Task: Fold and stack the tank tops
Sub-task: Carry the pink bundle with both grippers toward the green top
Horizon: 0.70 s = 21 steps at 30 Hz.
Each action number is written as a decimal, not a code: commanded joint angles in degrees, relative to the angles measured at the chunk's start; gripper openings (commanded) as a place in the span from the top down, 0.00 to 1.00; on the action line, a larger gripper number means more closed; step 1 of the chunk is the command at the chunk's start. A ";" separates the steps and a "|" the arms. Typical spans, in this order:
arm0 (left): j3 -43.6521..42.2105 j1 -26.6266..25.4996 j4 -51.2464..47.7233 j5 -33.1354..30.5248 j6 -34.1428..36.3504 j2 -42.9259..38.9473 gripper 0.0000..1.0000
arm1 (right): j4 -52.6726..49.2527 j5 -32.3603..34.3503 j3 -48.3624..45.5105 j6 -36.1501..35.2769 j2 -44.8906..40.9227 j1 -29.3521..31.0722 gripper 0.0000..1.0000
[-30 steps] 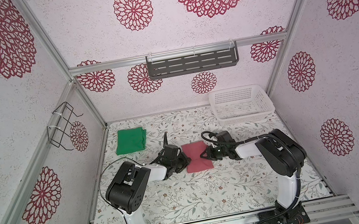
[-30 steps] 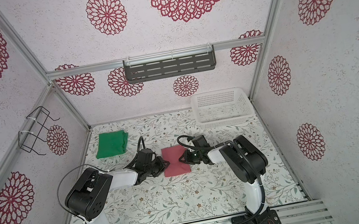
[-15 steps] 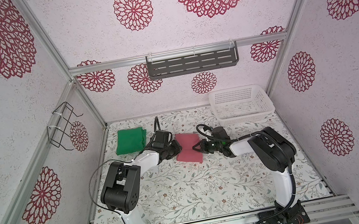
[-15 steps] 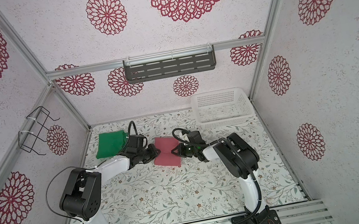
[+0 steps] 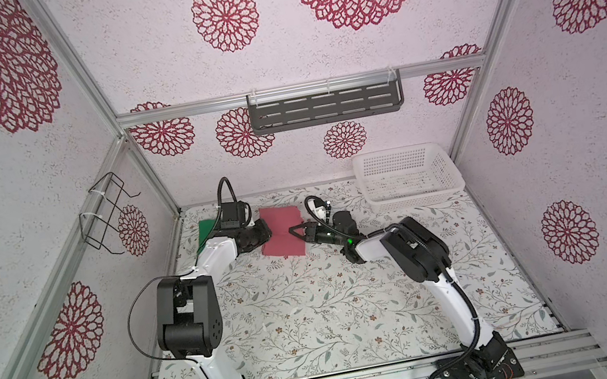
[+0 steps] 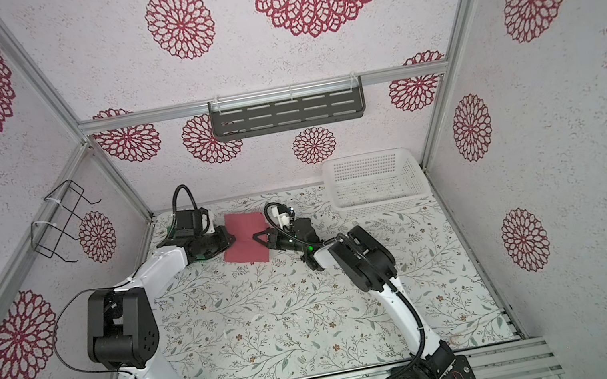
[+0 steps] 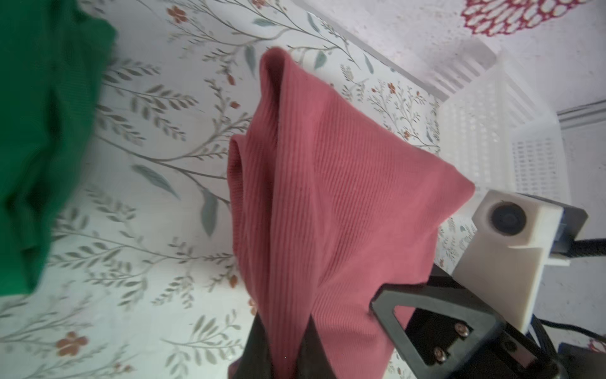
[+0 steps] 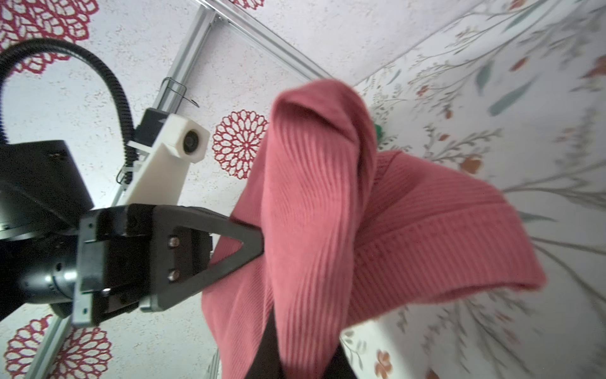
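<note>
- The white basket stands in the rear right corner of the table, well apart from both arms.
- A grey shelf hangs on the rear wall, and a wire rack on the left wall.
- The green top lies at the rear left of the table. The left arm's wrist hides most of it in both top views.
- The pink top is at the rear centre, between the two grippers. Bare table separates it from the green top.
- The left gripper is clenched on the middle of the pink top's left edge.
- The right gripper is clenched on the middle of its right edge.
- The cloth is pinched narrow at the grip line and spreads wider in front and behind.
- Its long axis runs front to rear, across the line joining the grippers.
- In the wrist views, loose folds sag away from each grip.
- Whether the pink top touches the table cannot be told.
</note>
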 commanded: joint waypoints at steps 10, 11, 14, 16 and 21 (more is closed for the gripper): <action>0.64 11.93 -0.91 -0.28 8.03 -6.28 1.00 | -10.85 11.02 59.11 0.23 30.82 7.70 1.00; 1.07 12.67 -1.00 -0.25 8.31 -6.11 1.00 | -10.86 13.01 58.63 -1.58 30.67 8.04 1.00; 2.39 14.99 -0.98 0.19 8.08 -5.62 1.00 | -11.50 17.16 55.21 -6.52 28.90 8.84 1.00; 3.09 16.22 -0.34 1.25 7.48 -5.28 1.00 | -12.01 19.57 54.69 -8.55 28.77 9.24 1.00; 5.23 17.76 -0.15 3.21 6.90 -3.47 1.00 | -10.91 27.77 56.50 -9.81 30.78 10.37 0.98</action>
